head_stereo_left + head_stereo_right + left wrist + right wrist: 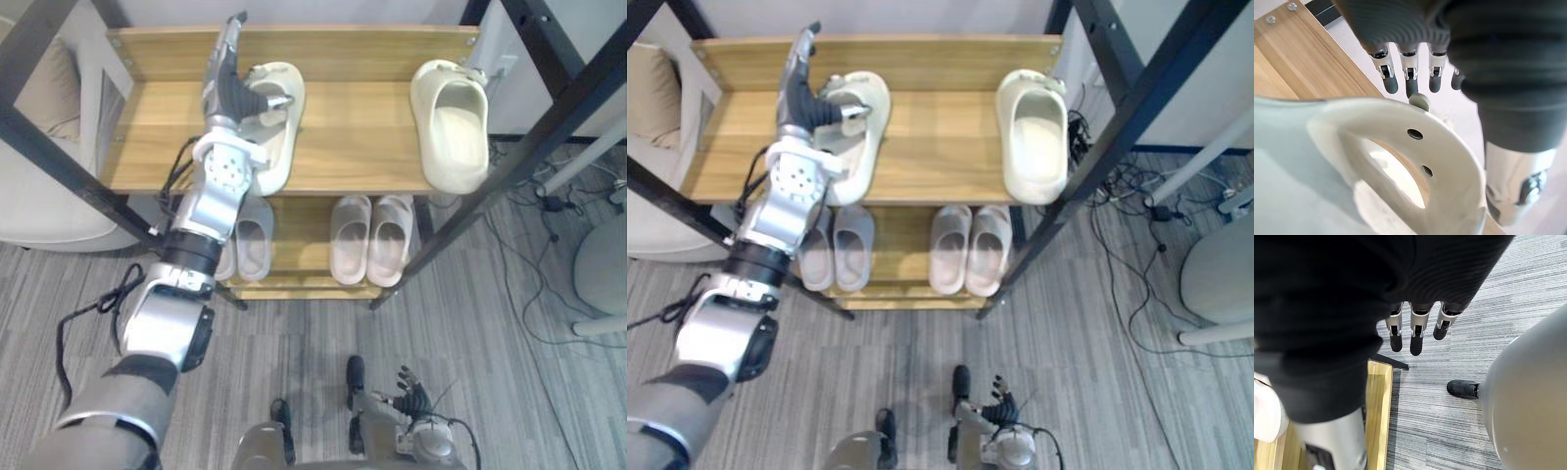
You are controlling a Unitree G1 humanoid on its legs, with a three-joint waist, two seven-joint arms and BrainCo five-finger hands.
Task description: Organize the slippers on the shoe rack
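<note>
Two cream slippers lie on the shoe rack's wooden top shelf (362, 147), far apart from each other. One slipper (284, 147) is at the left, the other (453, 127) at the right by the rack's post. My left hand (230, 93) lies over the left slipper's strap (1400, 142), open, its straight fingers (1410, 73) pointing to the shelf's back and the thumb across the slipper's opening. Down by my side, my right hand (413, 401) hangs open, its fingers (1415, 335) over the carpet.
On the lower shelf stand a pale pink pair (370, 235) and a grey pair (250, 245) partly behind my left arm. Black slanted rack posts (549, 117) flank the shelves. A light sofa (49, 147) is at the left, cables (549, 196) at the right.
</note>
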